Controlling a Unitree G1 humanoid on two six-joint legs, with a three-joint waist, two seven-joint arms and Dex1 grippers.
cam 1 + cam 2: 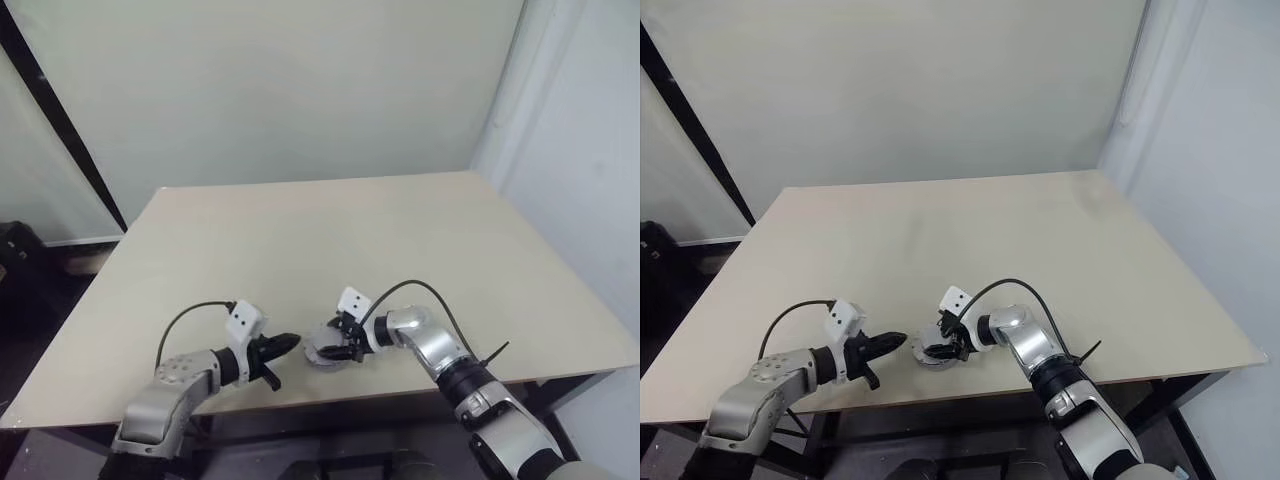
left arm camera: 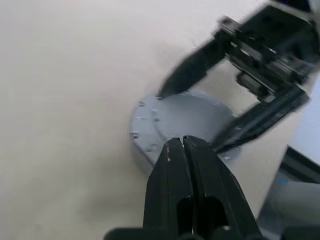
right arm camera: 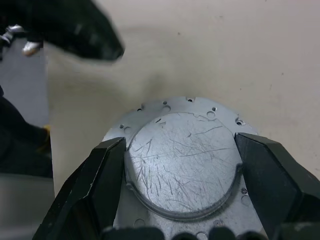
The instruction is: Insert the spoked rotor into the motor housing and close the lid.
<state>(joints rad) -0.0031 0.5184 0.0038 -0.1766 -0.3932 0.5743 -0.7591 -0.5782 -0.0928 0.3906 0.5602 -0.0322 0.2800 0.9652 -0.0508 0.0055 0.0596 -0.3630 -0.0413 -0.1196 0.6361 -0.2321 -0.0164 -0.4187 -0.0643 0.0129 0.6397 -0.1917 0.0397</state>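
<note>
A dull grey round disc, the lid [image 3: 182, 160], lies flat near the table's front edge [image 1: 322, 358]. Its top is scratched and small holes ring its flange. My right gripper [image 1: 338, 350] reaches in from the right, its two black fingers [image 3: 107, 170] pressed against opposite sides of the lid's raised middle. My left gripper [image 1: 290, 343] is shut and holds nothing, its tips [image 2: 182, 142] pointing at the lid's left rim from a short way off. The lid's side wall [image 2: 142, 150] looks thick. The spoked rotor and the motor housing are hidden.
The beige table [image 1: 300, 240] stretches away behind the lid to a pale wall. Its front edge [image 1: 330, 402] runs close below both grippers. A black cable [image 1: 430, 290] loops over my right wrist, another [image 1: 185, 320] over my left.
</note>
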